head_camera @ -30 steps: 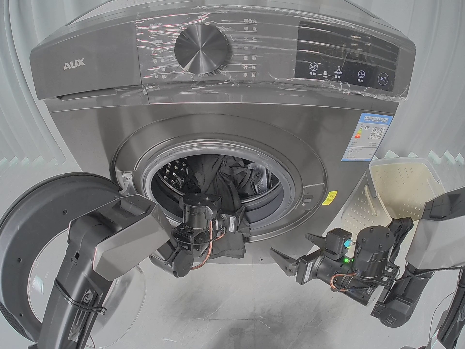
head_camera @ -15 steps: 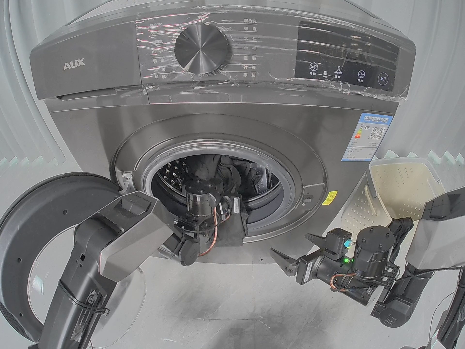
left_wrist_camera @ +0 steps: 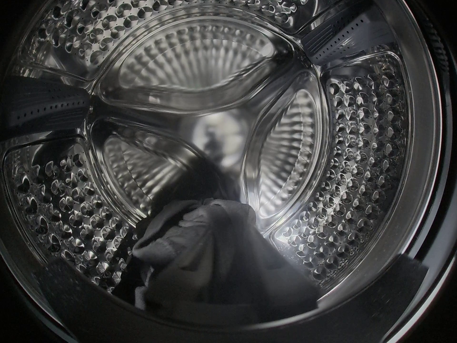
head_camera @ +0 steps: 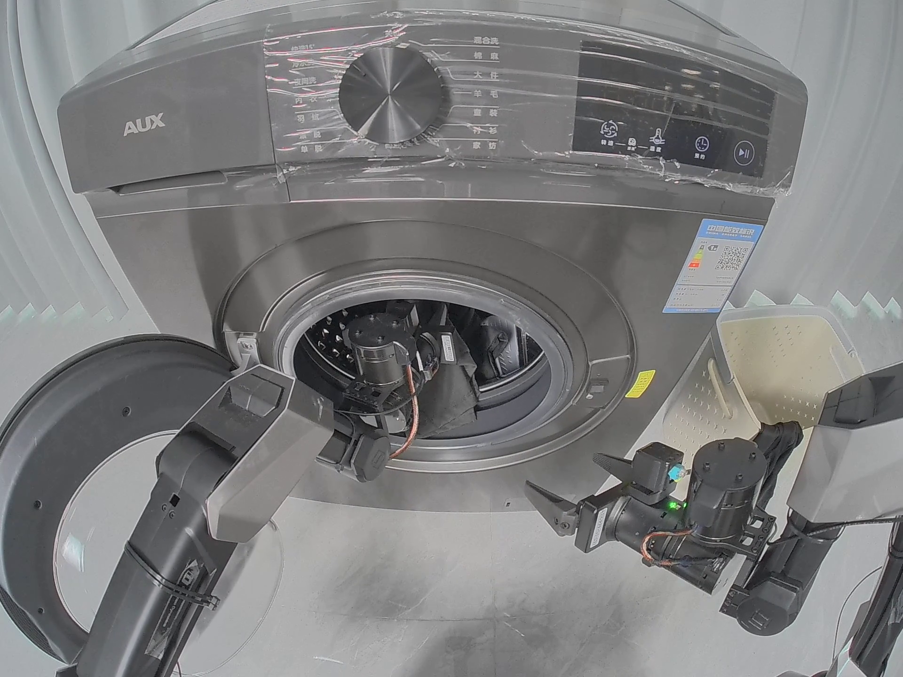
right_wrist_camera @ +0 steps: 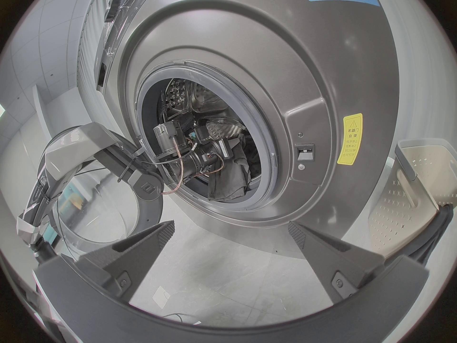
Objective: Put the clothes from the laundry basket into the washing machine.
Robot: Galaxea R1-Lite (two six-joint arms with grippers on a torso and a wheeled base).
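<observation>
Left gripper (head_camera: pixel 436 361) in the mouth of the washing machine (head_camera: pixel 527 237) with a dark garment (head_camera: pixel 457 402); right gripper (head_camera: pixel 567 484) open.
The head view shows the garment hanging from the left gripper's closed jaws, just inside the door rim. The left wrist view looks into the drum (left_wrist_camera: pixel 214 72), where the cloth bunches at the lower front. The right wrist view shows the right gripper's jaws spread wide, low before the machine, with the laundry basket (right_wrist_camera: pixel 421 182) leaning beside it.

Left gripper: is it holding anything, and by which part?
Apparently the dark garment, by a bunched upper fold at the left gripper; the rest hangs at the drum mouth. The hold itself is hidden.
</observation>
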